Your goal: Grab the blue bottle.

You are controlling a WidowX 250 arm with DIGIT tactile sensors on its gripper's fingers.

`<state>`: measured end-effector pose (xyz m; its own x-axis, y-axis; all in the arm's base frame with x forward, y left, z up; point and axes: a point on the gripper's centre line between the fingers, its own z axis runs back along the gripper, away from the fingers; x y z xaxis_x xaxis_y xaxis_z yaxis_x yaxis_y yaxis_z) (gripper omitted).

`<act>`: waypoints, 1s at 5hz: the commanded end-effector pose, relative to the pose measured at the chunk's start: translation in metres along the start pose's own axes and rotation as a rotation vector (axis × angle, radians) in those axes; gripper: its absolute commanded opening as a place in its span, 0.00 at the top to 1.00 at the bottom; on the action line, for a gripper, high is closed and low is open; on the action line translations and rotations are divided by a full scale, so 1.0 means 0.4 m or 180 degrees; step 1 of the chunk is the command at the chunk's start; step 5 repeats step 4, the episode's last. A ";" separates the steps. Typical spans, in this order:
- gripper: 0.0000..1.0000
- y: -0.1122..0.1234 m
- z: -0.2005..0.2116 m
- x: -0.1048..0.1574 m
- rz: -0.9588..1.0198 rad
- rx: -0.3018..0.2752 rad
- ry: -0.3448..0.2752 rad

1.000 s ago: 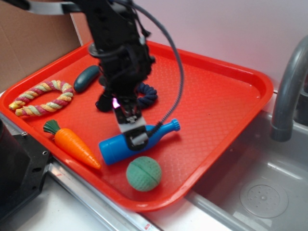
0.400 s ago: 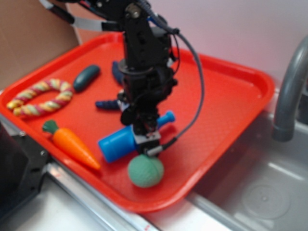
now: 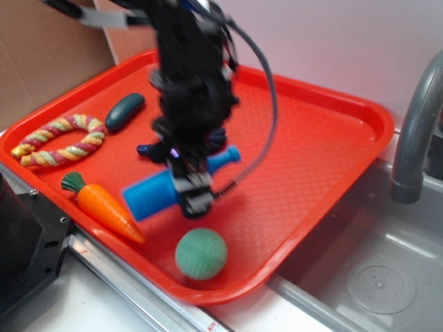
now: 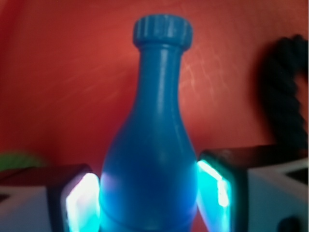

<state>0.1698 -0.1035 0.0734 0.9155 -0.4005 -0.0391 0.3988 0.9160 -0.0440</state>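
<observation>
Exterior view: the gripper [image 3: 192, 196] has its jaws closed on the smooth blue bottle [image 3: 156, 191] at center-left of the waffle-textured red tray [image 3: 311, 159], between the carrot [image 3: 104, 207] and green ball [image 3: 201, 254].

Wrist view: both pads [image 4: 82, 203] press the bottle's [image 4: 152, 159] rounded body; its ribbed cap points to the top.

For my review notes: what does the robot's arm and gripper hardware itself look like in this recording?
The arm is matte black, built of blocky segments, with a dark grey cable looping down its side towards the wrist. The gripper is black with pale grey-white parts near its tip. In the wrist view its finger pads look white, rectangular and glow cyan on their inner faces, set in black housings.
</observation>
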 end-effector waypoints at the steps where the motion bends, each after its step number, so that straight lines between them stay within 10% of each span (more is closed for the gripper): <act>1: 1.00 0.152 0.256 -0.121 0.0703 -0.0239 -0.0558; 5: 1.00 0.202 0.331 -0.107 0.1140 0.0245 -0.0332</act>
